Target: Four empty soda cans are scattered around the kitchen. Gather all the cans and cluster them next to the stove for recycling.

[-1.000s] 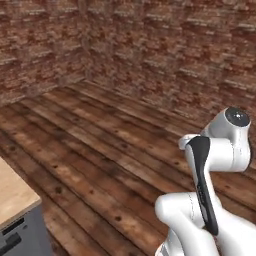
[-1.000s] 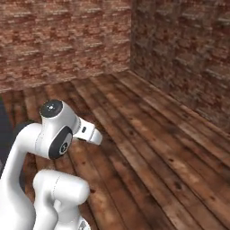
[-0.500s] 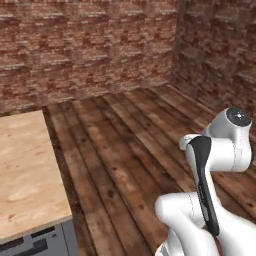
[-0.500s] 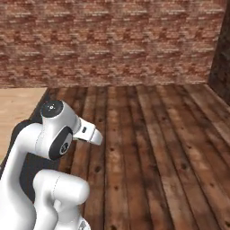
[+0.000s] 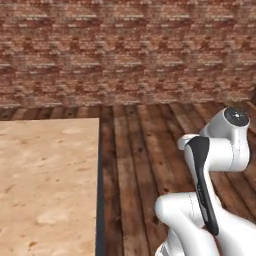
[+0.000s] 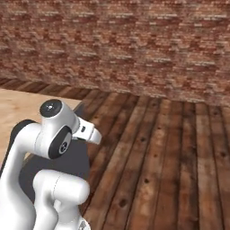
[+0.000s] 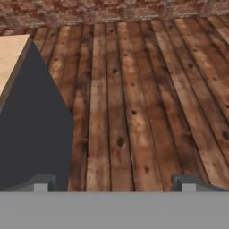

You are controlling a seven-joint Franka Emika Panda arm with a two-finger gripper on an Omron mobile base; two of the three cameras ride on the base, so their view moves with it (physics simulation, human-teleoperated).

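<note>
No cans lie near; the tool hangs wide and empty over the floor beside the tabletop's corner. Searching comes next.

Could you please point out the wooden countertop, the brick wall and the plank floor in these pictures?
Wooden countertop (image 5: 45,185): left base view, bare middle of its top.
Brick wall (image 6: 134,49): right base view, middle of its face.
Plank floor (image 7: 134,103): hand view, a middle board.

Both base views face the brick wall across plank floor.
</note>
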